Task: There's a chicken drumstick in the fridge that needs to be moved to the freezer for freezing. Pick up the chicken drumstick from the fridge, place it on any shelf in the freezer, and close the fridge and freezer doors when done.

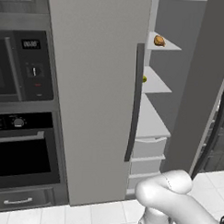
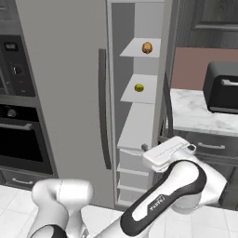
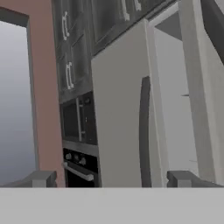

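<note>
Hand view showed the gripper [image 3: 112, 178] with its two dark fingertips [image 3: 41, 178] spread wide apart and nothing between them; the jaws stood open and empty. Beyond them lay the wide fridge door [image 3: 116, 118], its dark handle [image 3: 144, 131] running along its right edge.

In the right base view the hand [image 2: 168, 151] sat low, just beside the front edge of the lowest plain shelf [image 2: 135, 126] of the freezer [image 2: 139, 56].

The chicken drumstick [image 1: 159, 40] rested on the top opaque grey shelf [image 1: 165, 43] of that narrow compartment, seen also from the right base view at [image 2: 147, 48]. A small yellow-green item [image 2: 138, 87] lay on the shelf below.

Judged from this layout, the transfer was complete. The wide fridge door [image 1: 96, 94] appeared flush and closed. The narrow freezer door [image 1: 202, 85] stood swung open on the right. The remaining step was judged to be pushing that panel shut, which calls for bringing the hand around to its outer face.
</note>
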Controlling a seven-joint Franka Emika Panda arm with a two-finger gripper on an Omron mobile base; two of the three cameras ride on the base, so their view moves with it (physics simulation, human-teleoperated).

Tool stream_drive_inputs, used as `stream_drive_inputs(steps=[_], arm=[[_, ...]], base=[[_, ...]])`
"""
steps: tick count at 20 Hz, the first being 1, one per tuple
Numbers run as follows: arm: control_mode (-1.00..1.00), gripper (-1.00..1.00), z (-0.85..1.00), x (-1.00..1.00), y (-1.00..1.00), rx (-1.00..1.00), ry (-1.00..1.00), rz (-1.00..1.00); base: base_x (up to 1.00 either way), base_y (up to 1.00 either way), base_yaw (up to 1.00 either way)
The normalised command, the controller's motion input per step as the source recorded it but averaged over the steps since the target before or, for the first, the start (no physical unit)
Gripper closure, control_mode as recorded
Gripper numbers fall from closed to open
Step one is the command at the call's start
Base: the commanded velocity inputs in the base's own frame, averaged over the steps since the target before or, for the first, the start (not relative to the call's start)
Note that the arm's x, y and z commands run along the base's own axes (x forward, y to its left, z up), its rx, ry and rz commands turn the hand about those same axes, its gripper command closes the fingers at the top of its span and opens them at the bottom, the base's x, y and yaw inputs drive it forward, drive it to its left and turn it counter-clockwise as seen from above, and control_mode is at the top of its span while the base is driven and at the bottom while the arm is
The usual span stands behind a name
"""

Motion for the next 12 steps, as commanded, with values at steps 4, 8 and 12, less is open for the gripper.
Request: stream_drive_inputs(steps=[4,8,12], arm=[[-1.0,-1.0,-0.18,0.06,-0.48,0.06,-0.01,0.12],[-1.0,-1.0,-0.4,0.43,-0.35,0.0,0.0,0.0],[-1.0,-1.0,-0.55,0.64,-0.06,0.0,0.08,0.0]], base=[[0.0,0.0,0.0],[0.0,0.0,0.0],[0.0,0.0,0.0]])
